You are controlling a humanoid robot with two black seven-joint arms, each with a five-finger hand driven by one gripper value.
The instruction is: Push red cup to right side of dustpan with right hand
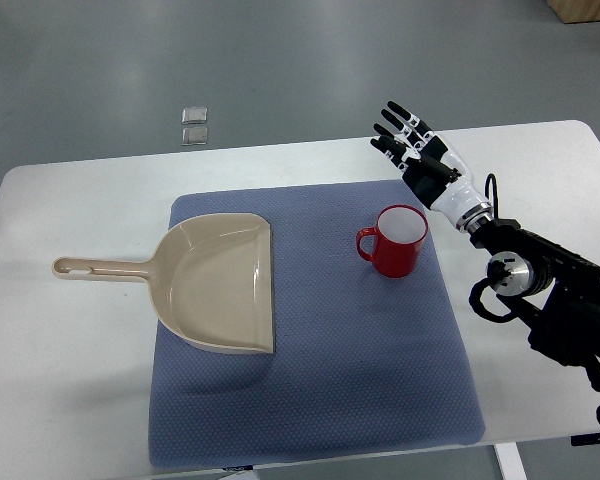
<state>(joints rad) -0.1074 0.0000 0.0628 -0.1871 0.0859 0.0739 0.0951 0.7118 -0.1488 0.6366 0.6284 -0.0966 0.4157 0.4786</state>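
A red cup with a white inside stands upright on the blue mat, its handle pointing left. A beige dustpan lies on the mat's left part, its long handle reaching left over the white table. The cup is to the right of the dustpan, about a hand's width from its open edge. My right hand is open, fingers stretched out, above the table behind and slightly right of the cup, not touching it. Its black forearm runs off to the lower right.
The white table carries the mat. Two small clear squares lie on the grey floor beyond the table's far edge. The right arm's joints hang over the table's right side.
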